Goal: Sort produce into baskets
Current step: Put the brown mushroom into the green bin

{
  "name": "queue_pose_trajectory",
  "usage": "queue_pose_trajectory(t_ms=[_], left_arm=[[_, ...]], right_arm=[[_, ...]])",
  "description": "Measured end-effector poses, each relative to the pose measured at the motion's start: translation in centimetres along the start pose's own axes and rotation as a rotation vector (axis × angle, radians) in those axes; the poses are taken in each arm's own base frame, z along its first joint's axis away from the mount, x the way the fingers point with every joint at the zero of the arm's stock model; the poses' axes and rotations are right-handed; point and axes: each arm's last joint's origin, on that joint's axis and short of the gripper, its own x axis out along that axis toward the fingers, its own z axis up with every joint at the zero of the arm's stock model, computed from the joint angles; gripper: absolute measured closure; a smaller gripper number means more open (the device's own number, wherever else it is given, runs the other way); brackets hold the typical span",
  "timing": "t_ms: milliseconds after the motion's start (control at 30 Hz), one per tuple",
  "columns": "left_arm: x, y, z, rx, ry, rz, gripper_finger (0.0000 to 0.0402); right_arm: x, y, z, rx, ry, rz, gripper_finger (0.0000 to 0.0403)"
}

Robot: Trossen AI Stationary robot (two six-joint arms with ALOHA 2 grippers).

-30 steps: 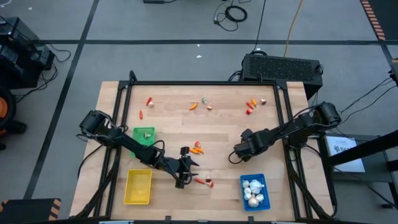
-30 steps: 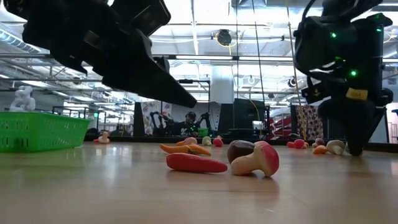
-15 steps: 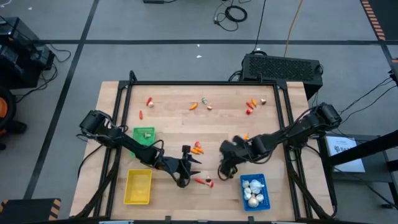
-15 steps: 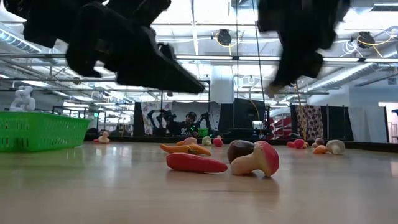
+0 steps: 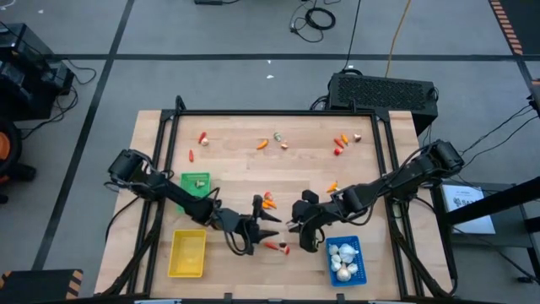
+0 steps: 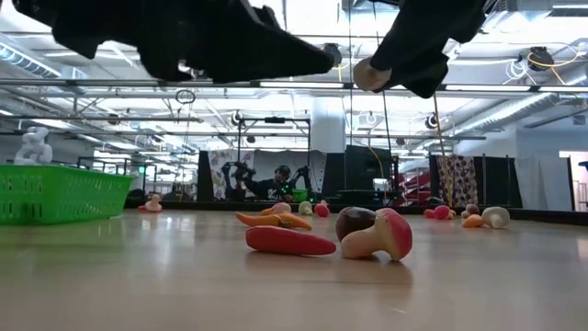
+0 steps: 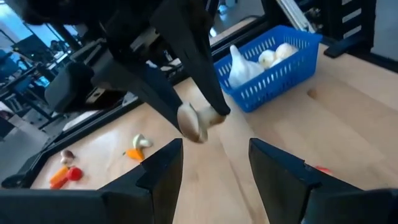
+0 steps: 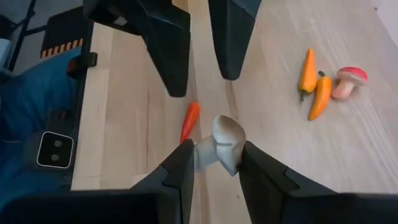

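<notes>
The right gripper (image 8: 213,163) pinched a small pale toy mushroom (image 8: 225,144) above mid-table, apparently offering it across to the left gripper (image 7: 214,162), whose fingers stood wide and empty just beside it, with the blue plastic basket (image 5: 327,247) of white bulbs nearby.
</notes>
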Motion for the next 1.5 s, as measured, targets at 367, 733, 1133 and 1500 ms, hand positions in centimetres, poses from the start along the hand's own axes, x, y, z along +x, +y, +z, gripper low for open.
queue_pose_trajectory(t_ms=[367, 733, 1133, 1500], left_arm=[[0.7, 1.3, 0.2, -0.024, -0.044, -0.054, 0.021], [1.0, 2.4, -0.1, -0.037, -0.057, -0.047, 0.021], [1.0, 2.5, -0.1, -0.04, -0.056, -0.039, 0.021], [1.0, 2.5, -0.1, -0.039, -0.052, -0.035, 0.0293]], right_arm=[[0.0, 0.0, 0.1, -0.025, -0.014, 0.002, 0.0303], [0.1, -0.7, 0.7, -0.054, -0.031, -0.017, 0.0303], [0.1, -0.6, 1.5, -0.122, -0.103, 0.015, 0.0303], [0.1, -0.6, 1.4, -0.125, -0.096, 0.018, 0.0303]])
